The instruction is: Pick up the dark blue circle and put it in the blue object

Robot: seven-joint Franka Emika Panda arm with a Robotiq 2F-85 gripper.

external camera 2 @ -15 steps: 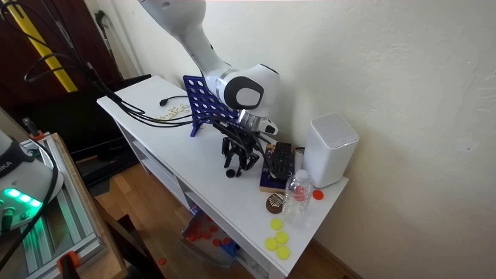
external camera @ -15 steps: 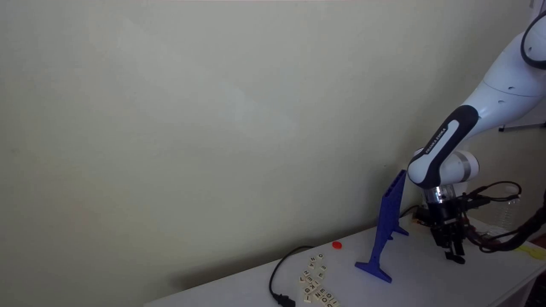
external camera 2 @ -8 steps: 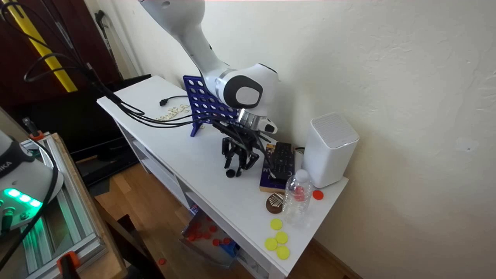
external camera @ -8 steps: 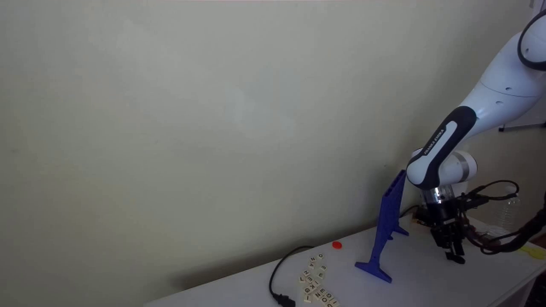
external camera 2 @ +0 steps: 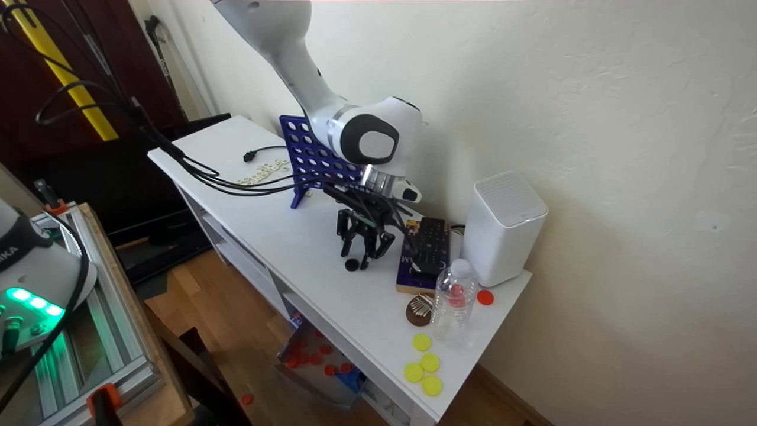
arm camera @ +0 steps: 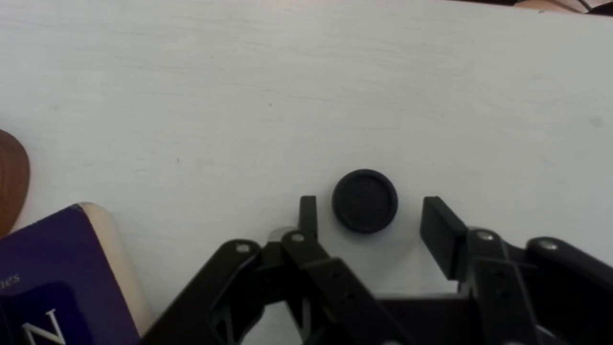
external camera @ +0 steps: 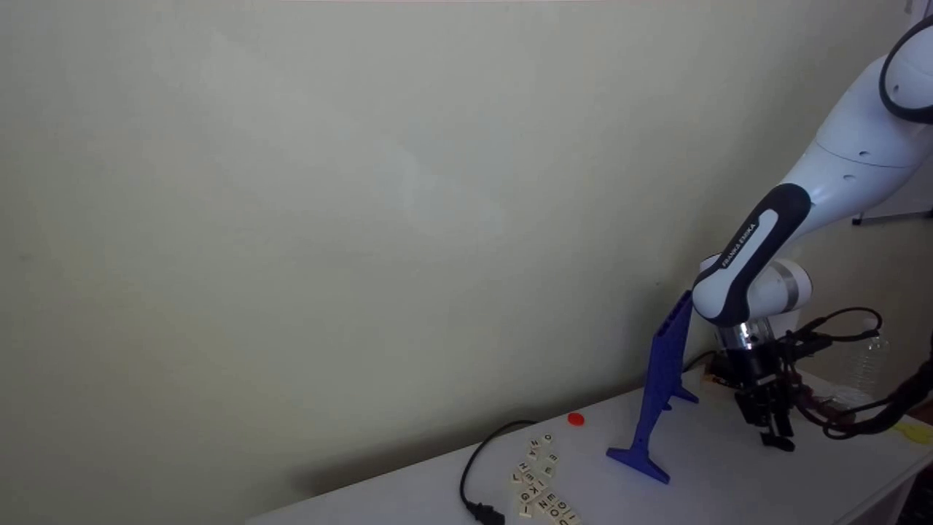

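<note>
The dark blue circle [arm camera: 365,201] is a small, nearly black disc lying flat on the white table. It also shows in an exterior view [external camera 2: 352,264], right at the fingertips. My gripper [arm camera: 369,213] is open, with one finger on each side of the disc and gaps on both sides, the left gap narrower. The gripper also shows in both exterior views [external camera: 777,437] [external camera 2: 356,258], low over the table. The blue object [external camera: 660,372] stands upright on flat feet. In an exterior view it is a panel with round holes [external camera 2: 304,155], partly hidden by the arm.
A dark blue book [arm camera: 62,282] with a black keyboard [external camera 2: 433,242] on it lies beside the gripper. A clear bottle [external camera 2: 454,302], white box [external camera 2: 508,231], brown round object [external camera 2: 418,310] and several yellow discs [external camera 2: 431,362] stand beyond. Letter tiles [external camera: 539,488] lie past the blue object.
The arm and wrist have shifted slightly, leftward in both exterior views. The fingertips have hardly moved. The disc and the blue object have not moved.
</note>
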